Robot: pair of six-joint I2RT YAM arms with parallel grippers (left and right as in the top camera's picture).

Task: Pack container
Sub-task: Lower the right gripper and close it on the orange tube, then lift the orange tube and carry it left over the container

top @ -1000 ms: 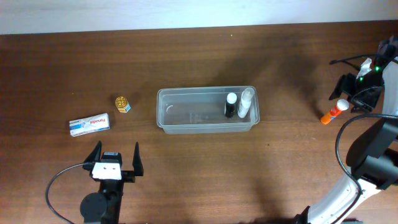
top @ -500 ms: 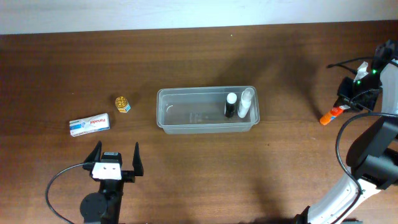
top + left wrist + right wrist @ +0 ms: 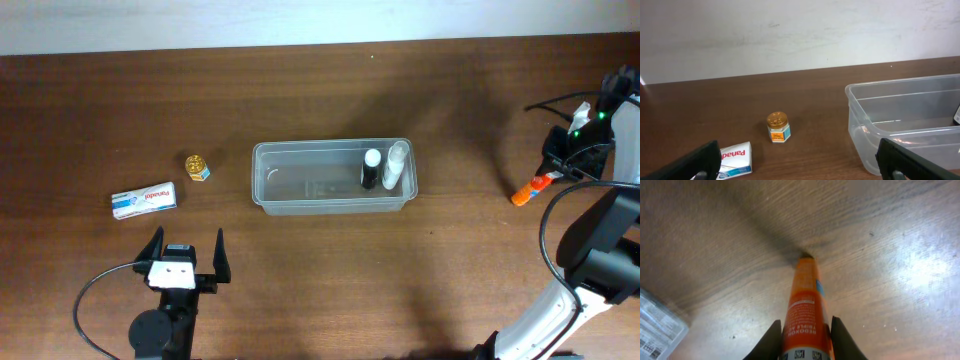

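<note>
left pincer (image 3: 187,252): one, wide, holding nothing.
right pincer (image 3: 805,339): one, squeezed tight on one orange tube (image 3: 531,186).
container (image 3: 300,148): one, on the tabletop (image 3: 450,270), in front of the left pincer and a bit to its right, well apart from the right pincer.
bottles: two in the container, one black bottle (image 3: 371,170) and one white bottle (image 3: 396,163), side by side.
jar (image 3: 197,166): one, in front of the left pincer.
box (image 3: 144,200): one, near the jar.

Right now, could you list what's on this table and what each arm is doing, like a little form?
container: clear tub, mid-table
inside it: black bottle with white cap, white bottle
outside, to its left: gold-lidded jar, white-and-blue box
right gripper: shut on orange tube, far right of the table
left gripper: open, empty, near the box
</note>
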